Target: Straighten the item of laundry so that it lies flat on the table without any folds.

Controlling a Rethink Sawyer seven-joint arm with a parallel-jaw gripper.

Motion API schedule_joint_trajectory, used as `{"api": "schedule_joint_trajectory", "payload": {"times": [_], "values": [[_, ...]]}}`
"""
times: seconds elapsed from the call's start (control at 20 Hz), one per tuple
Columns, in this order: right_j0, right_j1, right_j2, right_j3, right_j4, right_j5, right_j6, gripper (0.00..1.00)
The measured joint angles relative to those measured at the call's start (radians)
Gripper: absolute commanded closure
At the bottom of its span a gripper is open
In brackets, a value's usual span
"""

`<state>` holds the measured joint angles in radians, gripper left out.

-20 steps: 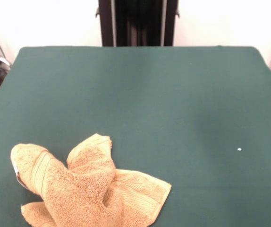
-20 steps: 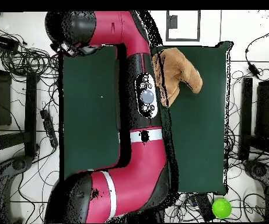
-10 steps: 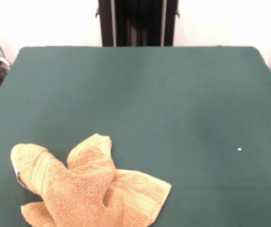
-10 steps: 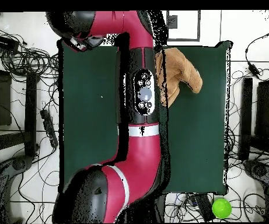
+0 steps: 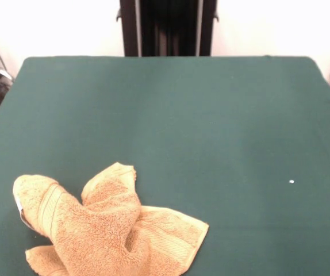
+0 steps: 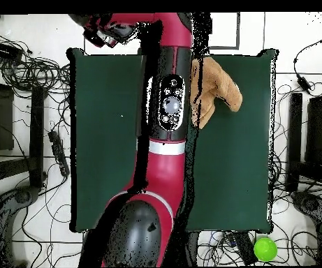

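Front view. We see the towel (image 5: pixel 104 227) bunched at the lower left of the frame on the green worktop (image 5: pixel 211 126), its lowest folds running off the bottom edge of the picture. One lobe rises at the left with a woven band across it, a second lobe stands up at the centre of the heap, and a flatter flap with a banded edge reaches toward the lower right. We judge the cloth soft, light and limp: it will drape and drag rather than slide as one piece, and its pile should give a pinch good purchase. The flat banded flap looks the best place to take hold, since it lies as a single layer and can be drawn outward. A small white speck (image 5: pixel 291 182) lies at the right, well apart from the towel. The arm does not show in this view.

Overhead view. We see the red and black arm (image 6: pixel 165 139) stretched up the middle of the frame, covering the towel's left side; the towel sits near the worktop's upper edge. The gripper (image 6: pixel 107 31) appears at the upper left, beyond the worktop's edge, and we cannot tell how its jaws stand. Open green lies below and to either side; the upper edge leaves little margin.
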<state>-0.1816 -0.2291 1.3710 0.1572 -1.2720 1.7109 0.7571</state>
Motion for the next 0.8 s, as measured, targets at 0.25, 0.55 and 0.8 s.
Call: {"api": "schedule_joint_trajectory", "payload": {"times": [0.25,0.55,0.8], "values": [[-0.029,-0.005,0.229,-0.018,-0.214,0.008,-0.125,0.0],[-0.045,-0.002,0.495,-0.027,-0.441,0.009,-0.255,0.0],[-0.046,-0.001,0.647,-0.027,-0.562,0.009,-0.311,0.0]]}}
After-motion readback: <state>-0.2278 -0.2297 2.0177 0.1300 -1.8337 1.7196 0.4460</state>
